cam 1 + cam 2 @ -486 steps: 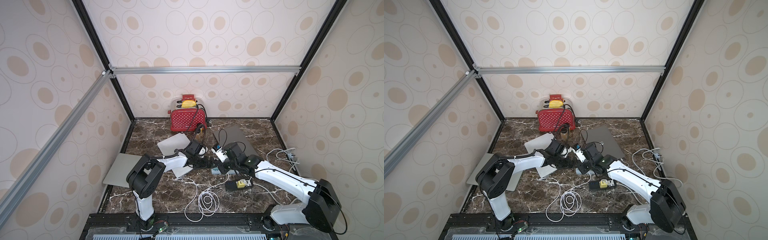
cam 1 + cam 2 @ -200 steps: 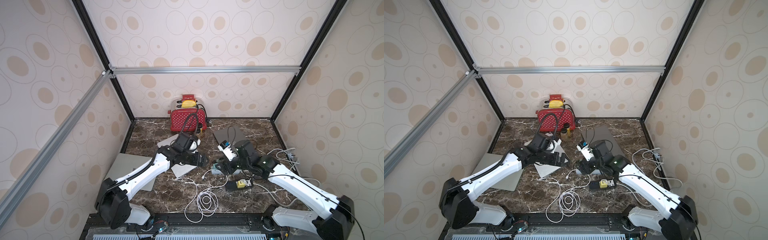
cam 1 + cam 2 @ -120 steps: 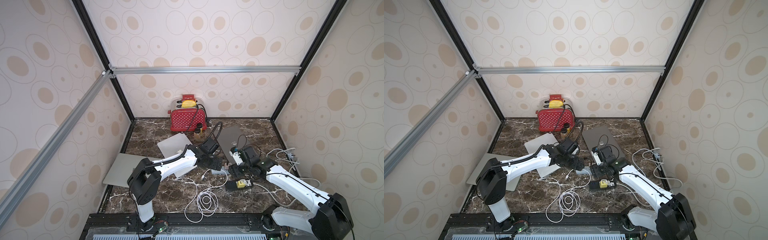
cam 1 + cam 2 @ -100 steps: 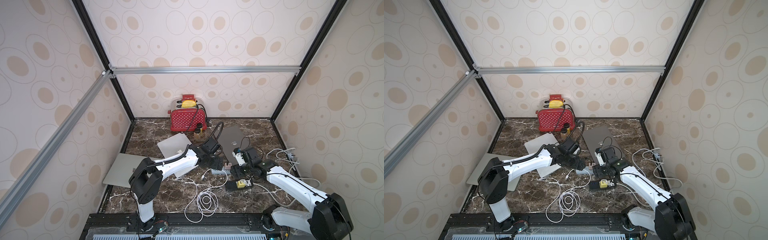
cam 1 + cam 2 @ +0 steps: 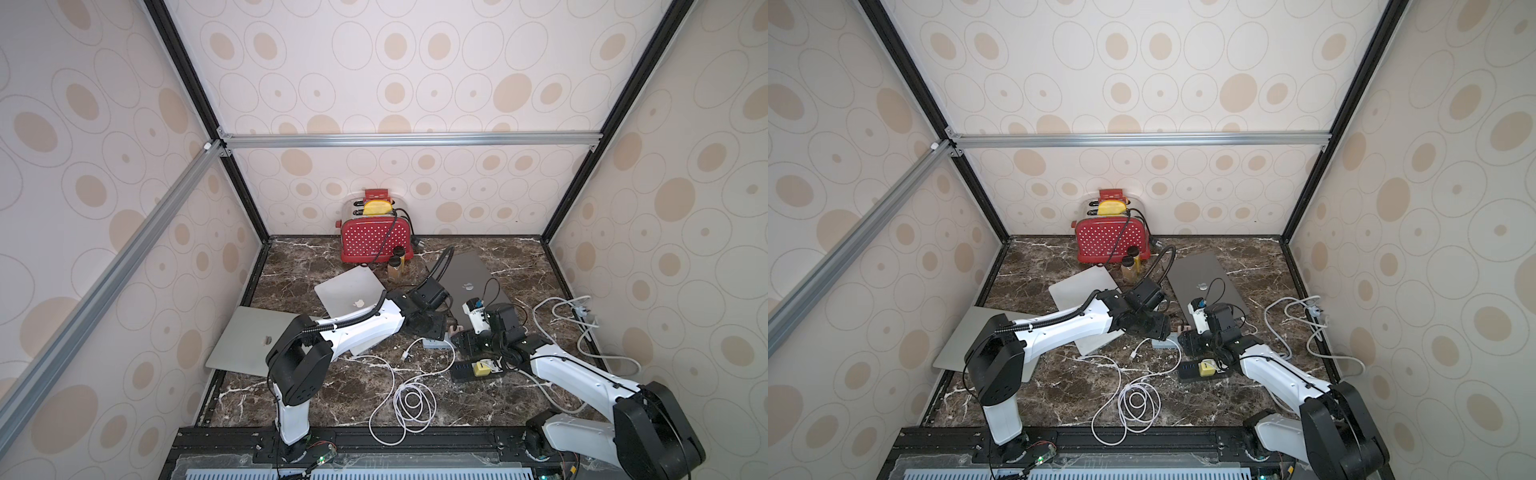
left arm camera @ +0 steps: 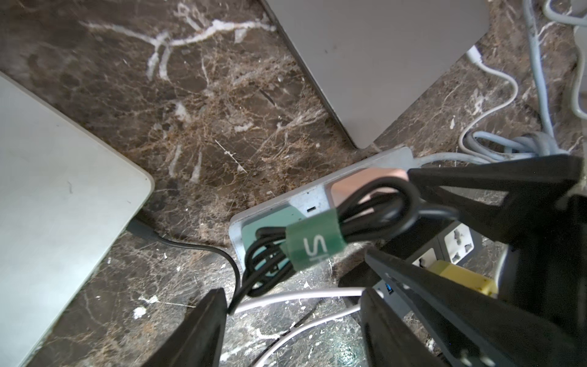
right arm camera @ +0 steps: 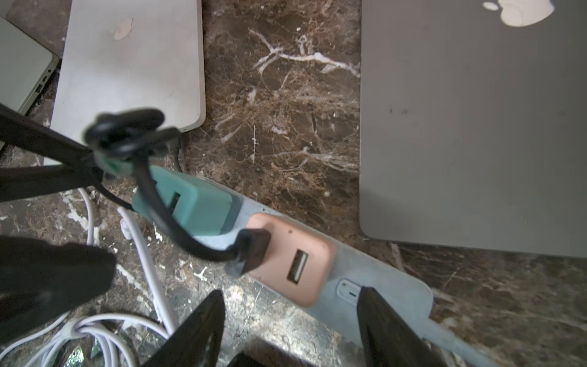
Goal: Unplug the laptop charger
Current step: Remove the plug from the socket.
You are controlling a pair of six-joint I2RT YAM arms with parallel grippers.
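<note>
A grey power strip [image 7: 365, 273] lies on the marble between the laptops, carrying a teal adapter [image 7: 193, 206] and a pink adapter [image 7: 295, 254]. The laptop charger's black cable [image 6: 317, 244], bundled with a green strap, runs from the pink adapter to the edge of a silver laptop [image 6: 47, 190]. My left gripper [image 6: 292, 295] is open, its fingertips just short of the bundle, with white cables on the table between them. My right gripper [image 7: 290, 295] is open too, and the pink adapter sits just ahead of its fingertips, untouched. In both top views the grippers [image 5: 432, 328] [image 5: 1190, 340] meet over the strip.
A dark grey laptop [image 5: 469, 282] lies behind the strip and a larger silver one [image 5: 249, 336] at the left. A black strip with a yellow plug [image 5: 478, 368], a coiled white cable [image 5: 409, 401], a grey cable [image 5: 582, 324], a red toaster [image 5: 376, 241] and jars [image 5: 397, 266] crowd the table.
My left arm has risen a little over the power strip and its jaws have narrowed. The right gripper has shifted slightly right and opened.
</note>
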